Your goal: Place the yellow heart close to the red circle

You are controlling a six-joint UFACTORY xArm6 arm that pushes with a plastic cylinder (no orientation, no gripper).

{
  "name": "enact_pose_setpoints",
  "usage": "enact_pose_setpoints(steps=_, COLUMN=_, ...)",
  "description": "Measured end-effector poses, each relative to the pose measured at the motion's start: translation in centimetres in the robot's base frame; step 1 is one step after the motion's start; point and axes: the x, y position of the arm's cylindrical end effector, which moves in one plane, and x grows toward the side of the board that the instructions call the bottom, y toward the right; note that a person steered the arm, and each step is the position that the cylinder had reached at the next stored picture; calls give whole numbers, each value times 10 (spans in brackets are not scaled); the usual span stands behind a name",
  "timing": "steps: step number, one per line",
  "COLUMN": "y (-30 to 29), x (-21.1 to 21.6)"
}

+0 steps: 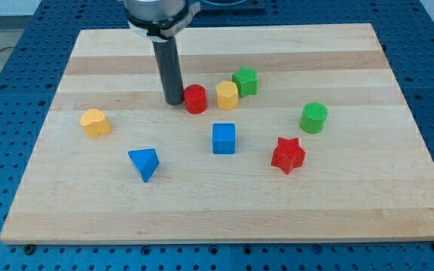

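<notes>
You're looking at a pale wooden board (pixel 224 218) with visible plank seams, sitting on a blue perforated table (pixel 6 68). My tip (pixel 173 102) is a plain dark rod: no jaws, holding nothing, planted just left of the red circle (pixel 195 98) and about touching it. The yellow heart (pixel 96 122) sits well apart, near the board's left edge. A yellow hexagon block (pixel 227 95) is just right of the red circle, with the green star (pixel 246 80) touching its far side. Toward the right edge: green cylinder (pixel 313 117) and red star (pixel 288 154). Mid-board: blue cube (pixel 223 138) and blue triangle (pixel 145 163). All blocks look matte. No readable writing anywhere.
</notes>
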Motion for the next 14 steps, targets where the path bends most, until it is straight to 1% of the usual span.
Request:
enact_pose_setpoints(steps=1, y=-16, x=21)
enact_pose_setpoints(steps=2, y=-33, x=68)
enact_pose_setpoints(steps=3, y=-65, x=93)
enact_pose_setpoints(steps=4, y=-131, x=107)
enact_pose_setpoints(steps=5, y=-167, x=93)
enact_pose_setpoints(steps=6, y=-131, x=67)
enact_pose_setpoints(steps=7, y=-85, x=55)
enact_pose_setpoints(steps=8, y=-100, x=56)
enact_pose_setpoints(steps=9, y=-150, x=60)
enact_pose_setpoints(steps=10, y=-137, x=42)
enact_pose_setpoints(steps=12, y=-50, x=7)
enact_pose_setpoints(steps=13, y=-48, x=-2)
enact_pose_setpoints(steps=14, y=-89, x=-11)
